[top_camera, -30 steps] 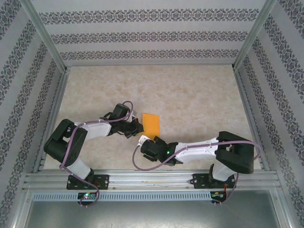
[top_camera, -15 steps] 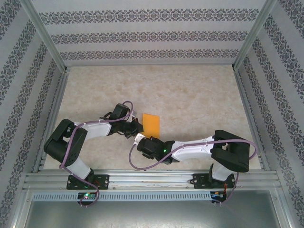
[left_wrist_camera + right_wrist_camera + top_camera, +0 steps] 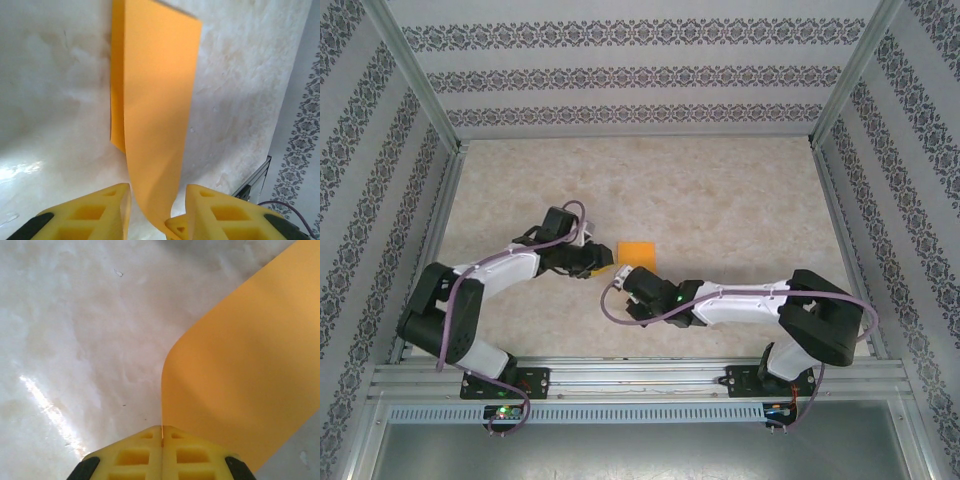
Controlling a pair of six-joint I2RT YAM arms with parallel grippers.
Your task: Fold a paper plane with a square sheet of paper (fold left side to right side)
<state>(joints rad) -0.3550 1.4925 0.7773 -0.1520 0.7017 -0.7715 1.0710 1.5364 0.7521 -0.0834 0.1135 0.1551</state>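
Jaws of the right gripper are clamped on the square sheet of paper; those of the left gripper are parted narrowly with nothing between them.

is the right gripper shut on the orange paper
Yes, the right gripper has its jaws pressed together on the thin orange paper sheet.

Orange paper rests partly on marbled table.

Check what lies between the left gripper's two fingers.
Nothing; the orange square sheet of paper is beyond the parted fingers of the left gripper, as the left wrist view shows.
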